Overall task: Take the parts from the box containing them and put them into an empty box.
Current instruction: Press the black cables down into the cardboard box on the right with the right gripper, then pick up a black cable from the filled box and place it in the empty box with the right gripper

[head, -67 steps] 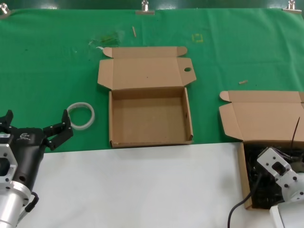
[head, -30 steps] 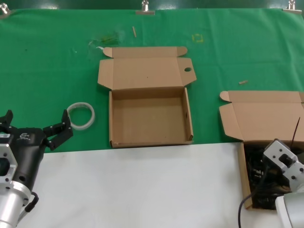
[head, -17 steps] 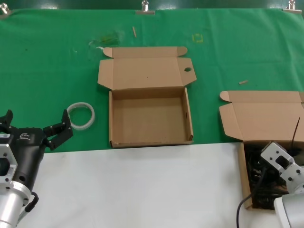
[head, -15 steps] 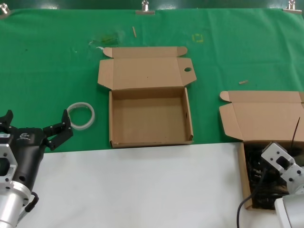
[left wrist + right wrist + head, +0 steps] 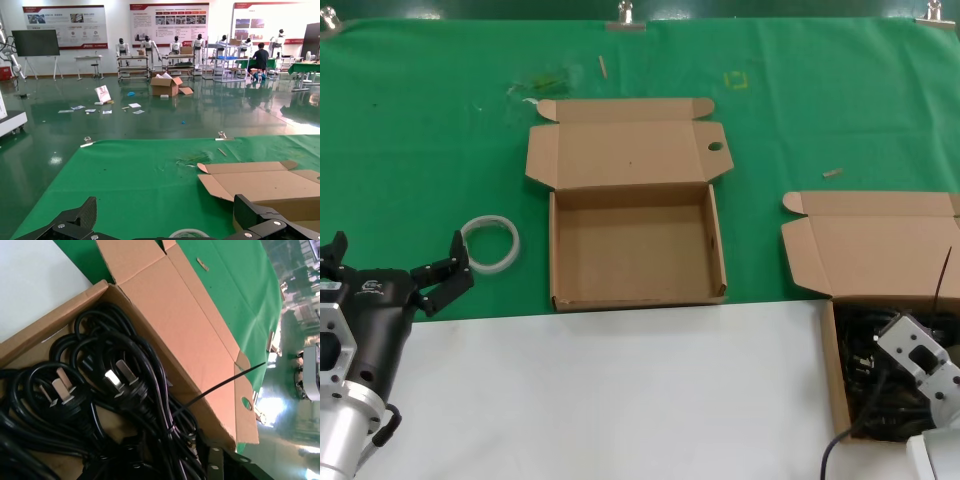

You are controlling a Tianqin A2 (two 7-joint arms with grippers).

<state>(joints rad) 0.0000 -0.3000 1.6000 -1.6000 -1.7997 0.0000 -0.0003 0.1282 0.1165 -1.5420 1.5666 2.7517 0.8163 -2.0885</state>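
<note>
The right gripper [image 5: 905, 350] hangs over the cords [image 5: 100, 390] in the full box [image 5: 835, 375]; I can't tell its fingers. The empty box [image 5: 718, 250] lies well to its left. The left gripper [image 5: 395, 265] sits idle, spread wide, holding nothing.

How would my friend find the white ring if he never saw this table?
Look at the green cloth, then at the open empty box in its middle. The white ring lies flat on the cloth beside that box, toward the left gripper; it is the only round white thing.
</note>
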